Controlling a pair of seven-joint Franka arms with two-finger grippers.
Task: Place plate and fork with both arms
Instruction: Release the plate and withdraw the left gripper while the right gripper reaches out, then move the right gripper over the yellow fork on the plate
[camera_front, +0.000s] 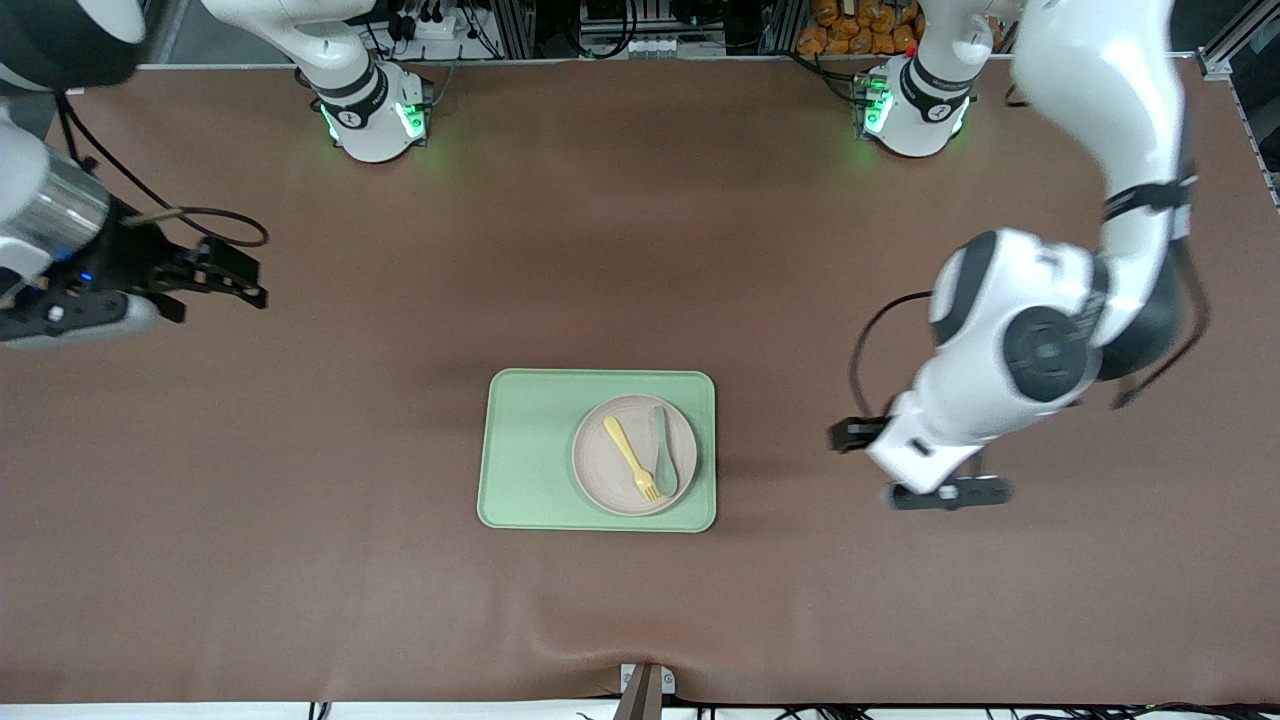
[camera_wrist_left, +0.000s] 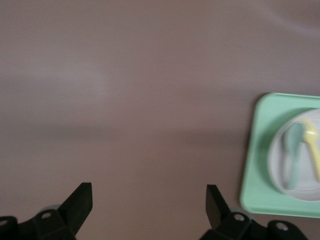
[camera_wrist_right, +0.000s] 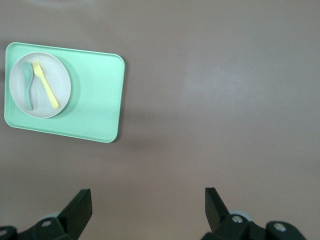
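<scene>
The pale beige-pink plate (camera_front: 610, 480) lies on the light green tray (camera_front: 530, 450), toward the left arm's end of it. The pale yellow fork (camera_front: 630, 458) lies on the plate beside a grey-green knife (camera_front: 664, 455). My left gripper (camera_front: 900, 465) is open and empty over bare table, apart from the tray toward the left arm's end; its wrist view shows the open gripper (camera_wrist_left: 149, 200) with the fork (camera_wrist_left: 312, 145) at the edge. My right gripper (camera_front: 225, 275) is open and empty over the table's right-arm end; its wrist view shows the open gripper (camera_wrist_right: 148, 202) and the plate (camera_wrist_right: 55, 75) well away.
The brown table cover (camera_front: 640, 250) stretches all round the tray. The two green-lit arm bases (camera_front: 375, 115) stand along the table edge farthest from the front camera. A small bracket (camera_front: 645, 685) sits at the nearest edge.
</scene>
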